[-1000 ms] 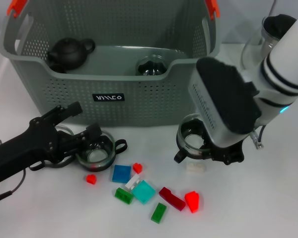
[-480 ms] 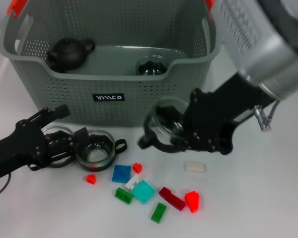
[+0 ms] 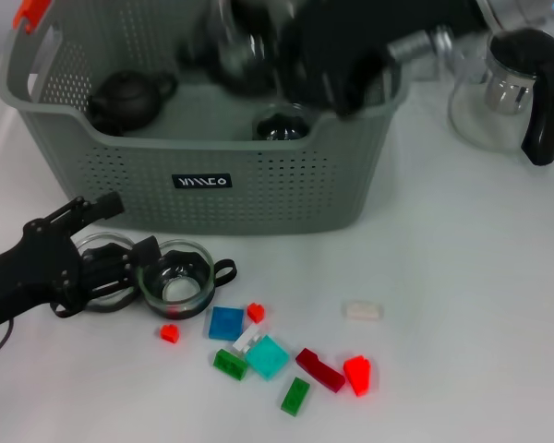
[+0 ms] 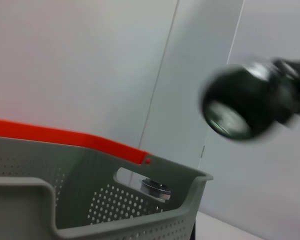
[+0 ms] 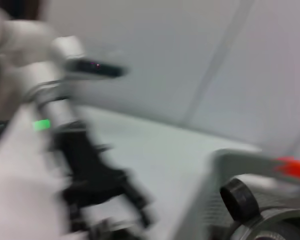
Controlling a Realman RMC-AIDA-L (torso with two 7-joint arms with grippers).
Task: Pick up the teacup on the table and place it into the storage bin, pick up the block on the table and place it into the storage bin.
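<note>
step: teacup (image 3: 235, 51) carried over storage bin (image 3: 258, 175) | right pincer (image 3: 286, 51) clamped on it, 12 o'clock | left pincer (image 3: 134, 258) open, empty | next: lower, release

The storage bin (image 3: 258, 185) is matt perforated plastic. The teacup (image 3: 177, 281) is clear glass. The blocks (image 3: 267, 356) look opaque plastic.

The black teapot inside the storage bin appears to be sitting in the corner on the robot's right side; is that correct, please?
Not quite: the black teapot sits inside the storage bin in the corner on the robot's left side, as the head view shows.
</note>
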